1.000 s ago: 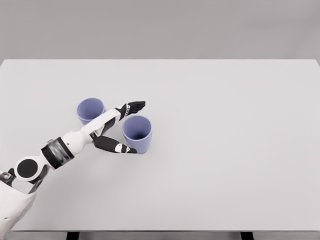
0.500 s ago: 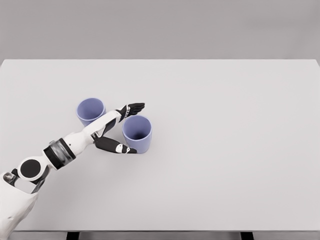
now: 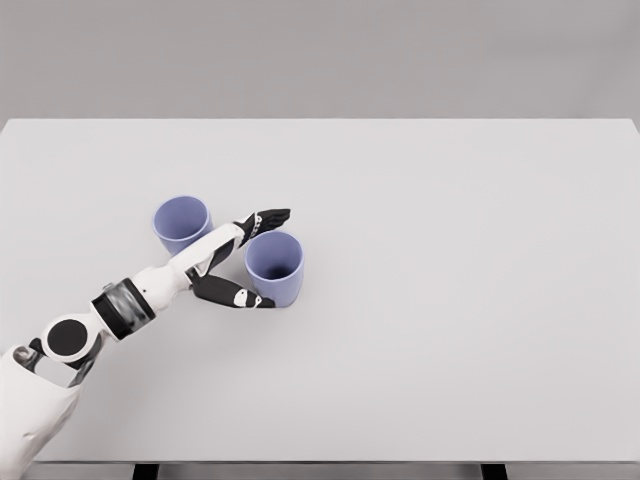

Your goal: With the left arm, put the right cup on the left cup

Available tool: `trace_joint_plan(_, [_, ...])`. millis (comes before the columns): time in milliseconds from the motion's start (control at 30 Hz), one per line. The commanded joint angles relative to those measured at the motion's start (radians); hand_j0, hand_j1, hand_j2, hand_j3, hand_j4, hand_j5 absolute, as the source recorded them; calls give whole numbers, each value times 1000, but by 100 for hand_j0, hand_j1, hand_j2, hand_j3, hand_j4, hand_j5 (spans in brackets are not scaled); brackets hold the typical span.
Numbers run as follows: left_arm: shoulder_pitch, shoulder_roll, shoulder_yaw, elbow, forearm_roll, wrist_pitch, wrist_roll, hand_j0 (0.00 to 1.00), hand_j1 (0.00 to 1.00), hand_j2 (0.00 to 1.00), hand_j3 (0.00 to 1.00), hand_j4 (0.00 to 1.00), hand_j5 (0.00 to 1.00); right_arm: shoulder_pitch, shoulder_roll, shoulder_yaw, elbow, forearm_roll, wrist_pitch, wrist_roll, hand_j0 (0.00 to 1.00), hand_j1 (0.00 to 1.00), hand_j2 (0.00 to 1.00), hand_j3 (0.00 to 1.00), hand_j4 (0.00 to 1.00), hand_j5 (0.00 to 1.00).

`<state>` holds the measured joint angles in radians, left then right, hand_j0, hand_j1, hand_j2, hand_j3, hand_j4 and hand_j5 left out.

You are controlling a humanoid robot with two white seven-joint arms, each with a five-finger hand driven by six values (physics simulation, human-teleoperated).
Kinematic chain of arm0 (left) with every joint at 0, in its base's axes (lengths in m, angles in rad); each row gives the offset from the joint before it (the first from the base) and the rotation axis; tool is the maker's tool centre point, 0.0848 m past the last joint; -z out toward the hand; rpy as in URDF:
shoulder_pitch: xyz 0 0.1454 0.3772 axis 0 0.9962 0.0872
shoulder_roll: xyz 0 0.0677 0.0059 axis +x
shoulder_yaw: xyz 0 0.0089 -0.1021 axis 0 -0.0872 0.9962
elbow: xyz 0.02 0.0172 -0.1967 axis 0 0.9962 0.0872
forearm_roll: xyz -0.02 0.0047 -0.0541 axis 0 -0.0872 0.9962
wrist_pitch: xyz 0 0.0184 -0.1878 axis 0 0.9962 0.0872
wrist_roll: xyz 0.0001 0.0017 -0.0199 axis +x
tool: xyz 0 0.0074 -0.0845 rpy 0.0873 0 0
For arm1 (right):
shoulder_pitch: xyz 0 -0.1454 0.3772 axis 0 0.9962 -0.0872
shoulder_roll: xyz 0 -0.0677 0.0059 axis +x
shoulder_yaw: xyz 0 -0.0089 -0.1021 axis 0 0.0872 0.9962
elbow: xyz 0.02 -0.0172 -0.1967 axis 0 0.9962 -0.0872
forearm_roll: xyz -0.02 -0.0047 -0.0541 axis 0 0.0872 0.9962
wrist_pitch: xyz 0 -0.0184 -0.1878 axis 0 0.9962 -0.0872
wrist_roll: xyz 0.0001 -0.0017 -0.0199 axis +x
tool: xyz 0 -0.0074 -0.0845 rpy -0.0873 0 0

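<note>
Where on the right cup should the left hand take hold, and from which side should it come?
Probably the side wall of the right cup, approached from its left. It stands upright with its mouth open upward, no handle shows, and the left hand already brackets it, fingers behind and thumb in front.

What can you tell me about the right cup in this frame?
The right cup is a plain periwinkle-blue tumbler without a handle, matte like plastic, empty and upright on the white table. It stands just right of and nearer than the matching left cup, apart from it. The left hand brackets it, open: fingers stretch behind its rim, the thumb lies along its front base. Whether they press it is unclear; it is not lifted.
</note>
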<state>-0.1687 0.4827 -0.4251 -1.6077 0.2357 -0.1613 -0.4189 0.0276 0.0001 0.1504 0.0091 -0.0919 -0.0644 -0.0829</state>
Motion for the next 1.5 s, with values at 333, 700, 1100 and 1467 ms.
trace_joint_plan(333, [-3,-6,-1,28,2,-1,0,100,100,100,100,100,100,0,0,0,0,0,0,0,100,100,100,100,100,100])
trace_joint_plan(700, [-8,-9,-7,25,2,-1,0,100,100,100,100,100,100,0,0,0,0,0,0,0,100,100,100,100,100,100])
trace_joint_plan(1100, [-9,-23,-9,23,-6,-1,0,91,91,91,91,91,91,0,0,0,0,0,0,0,100,100,100,100,100,100])
trace_joint_plan(1467, [-8,-23,-9,11,-4,-1,0,77,77,77,77,77,77,0,0,0,0,0,0,0,100,100,100,100,100,100])
